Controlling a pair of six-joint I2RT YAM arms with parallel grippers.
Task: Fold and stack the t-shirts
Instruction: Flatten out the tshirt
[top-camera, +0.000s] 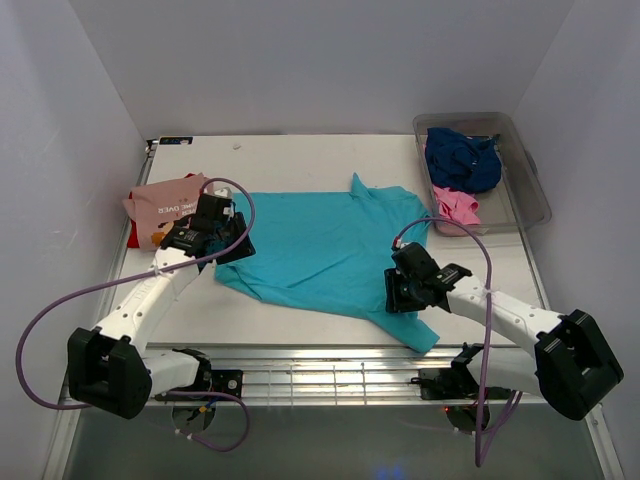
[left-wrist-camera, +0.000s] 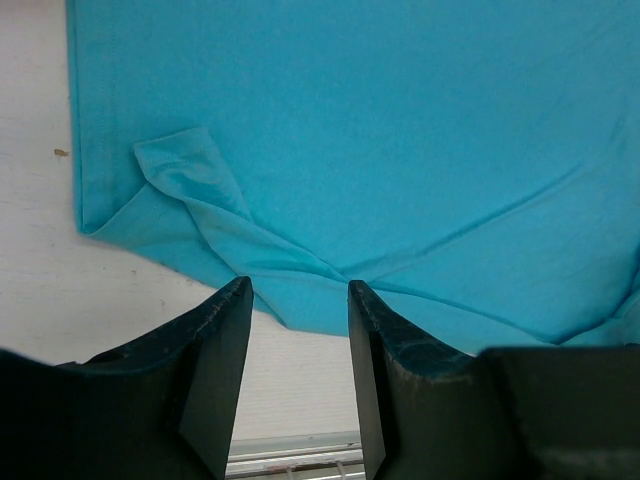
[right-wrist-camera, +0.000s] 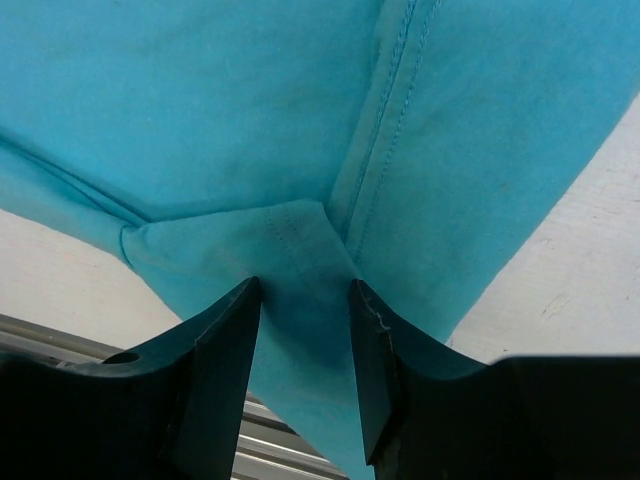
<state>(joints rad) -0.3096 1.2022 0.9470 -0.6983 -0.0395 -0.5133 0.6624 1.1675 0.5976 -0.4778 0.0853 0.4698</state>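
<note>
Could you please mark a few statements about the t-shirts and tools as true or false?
1. The turquoise t-shirt lies spread on the table. True.
2. The left tool and right tool are both open. True.
3. The navy t-shirt lies beside the left tool. False: it sits in the tub.
4. The salmon-pink t-shirt is in the tub. False: it lies at the table's left edge, over a red t-shirt.

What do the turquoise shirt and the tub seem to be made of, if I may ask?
Turquoise shirt: soft matte knit cloth, probably cotton; it creases and shows stitched seams. Tub: clear greyish plastic, apparently rigid, glossy; clothes show through its wall.
</note>
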